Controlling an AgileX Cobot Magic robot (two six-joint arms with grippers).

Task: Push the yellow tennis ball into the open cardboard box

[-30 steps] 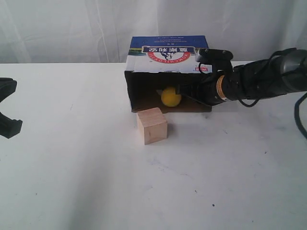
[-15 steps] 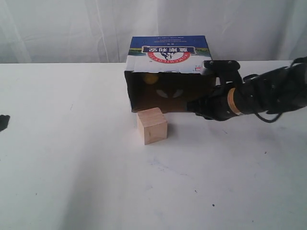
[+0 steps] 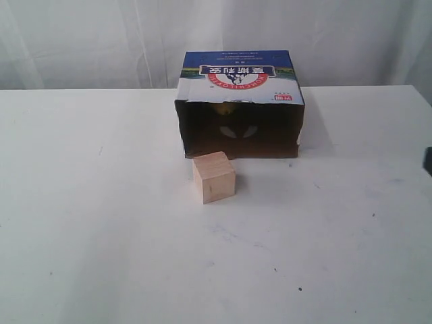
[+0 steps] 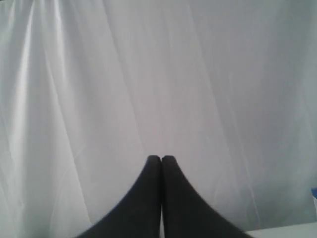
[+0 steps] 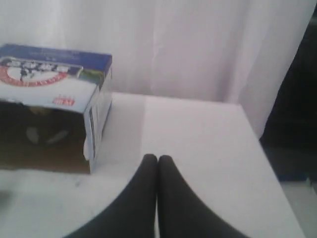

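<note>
Position: the small matte yellow tennis ball (image 3: 219, 108) is made out only as a dim yellow patch far back inside the large open cardboard box with the blue-and-white printed top (image 3: 237, 75), behind the pale wooden cube (image 3: 214, 177) standing just before the opening. The ball is judged light, springy and free-rolling, so a gentle nudge at mid-height is preferred to any grasp, and the task is judged done. The left gripper (image 4: 161, 159) and right gripper (image 5: 157, 158) are each seen with fingertips pressed together on nothing.
</note>
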